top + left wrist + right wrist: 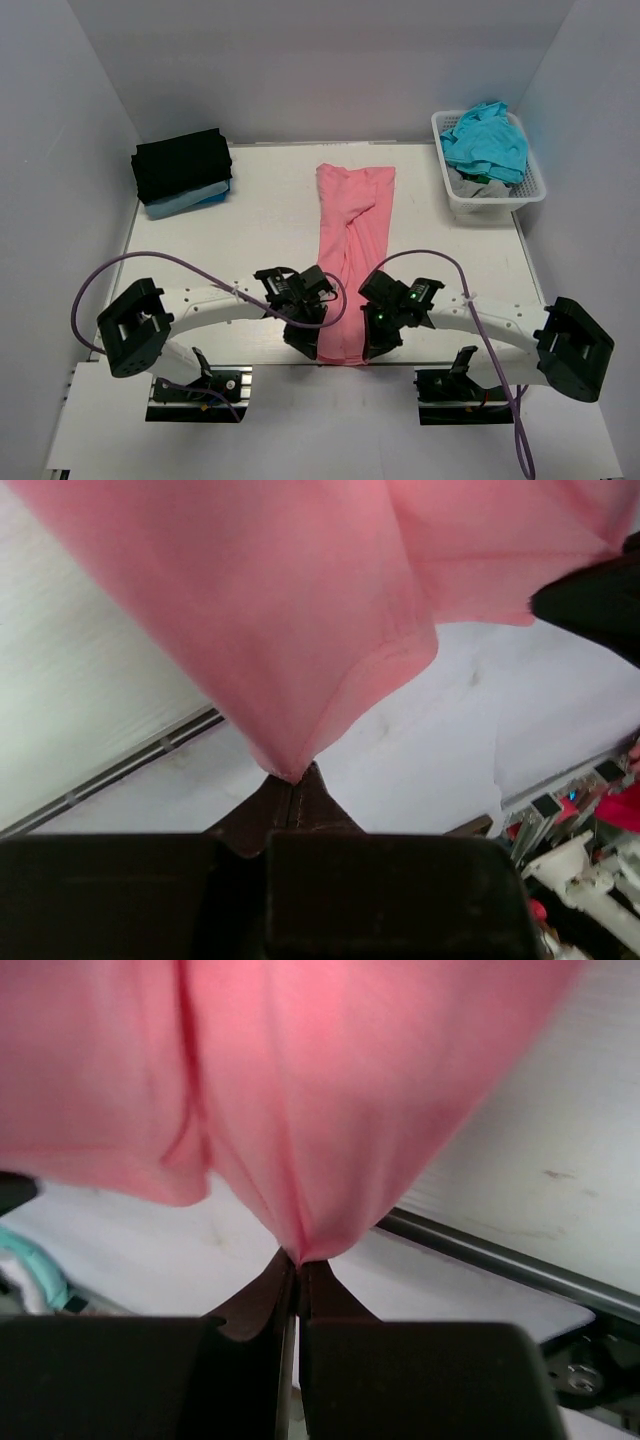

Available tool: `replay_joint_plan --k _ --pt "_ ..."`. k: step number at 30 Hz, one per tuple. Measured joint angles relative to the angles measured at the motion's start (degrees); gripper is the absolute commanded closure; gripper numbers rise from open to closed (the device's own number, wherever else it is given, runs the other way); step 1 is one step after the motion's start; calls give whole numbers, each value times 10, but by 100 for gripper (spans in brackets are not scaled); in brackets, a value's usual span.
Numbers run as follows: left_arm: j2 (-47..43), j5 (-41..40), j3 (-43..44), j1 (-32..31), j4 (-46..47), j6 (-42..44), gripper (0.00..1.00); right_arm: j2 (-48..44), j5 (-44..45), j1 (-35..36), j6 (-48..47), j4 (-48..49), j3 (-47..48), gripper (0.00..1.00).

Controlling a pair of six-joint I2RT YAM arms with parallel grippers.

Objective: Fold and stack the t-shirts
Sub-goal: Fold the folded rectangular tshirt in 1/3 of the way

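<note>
Approx halfway, judging by layout: folded black and light-blue cloth tees stacked far-left; teal cloth tee left to do, in white plastic lattice basket far-right. Salmon-pink cloth tee mid-table as long strip, near end raised, corners pinched tight by L gripper & R gripper

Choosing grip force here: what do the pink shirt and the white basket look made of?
Pink shirt: soft matte cloth, probably a cotton knit; it drapes and creases. White basket: rigid, faintly glossy plastic, judging by its moulded lattice walls.
</note>
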Motion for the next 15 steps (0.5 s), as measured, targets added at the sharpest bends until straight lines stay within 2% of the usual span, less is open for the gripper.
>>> replay_joint_plan --k 4,7,11,15 --pt "1 -68 48 7 -46 -9 100 -23 59 -3 25 -44 10 100" --pt "19 -133 120 13 -71 -8 100 -34 119 -14 34 -81 44 100" --pt "68 -202 214 25 -80 -2 100 -9 189 -36 32 -106 120 100" --pt "98 -255 268 61 -88 -2 100 27 237 -69 25 -114 174 100"
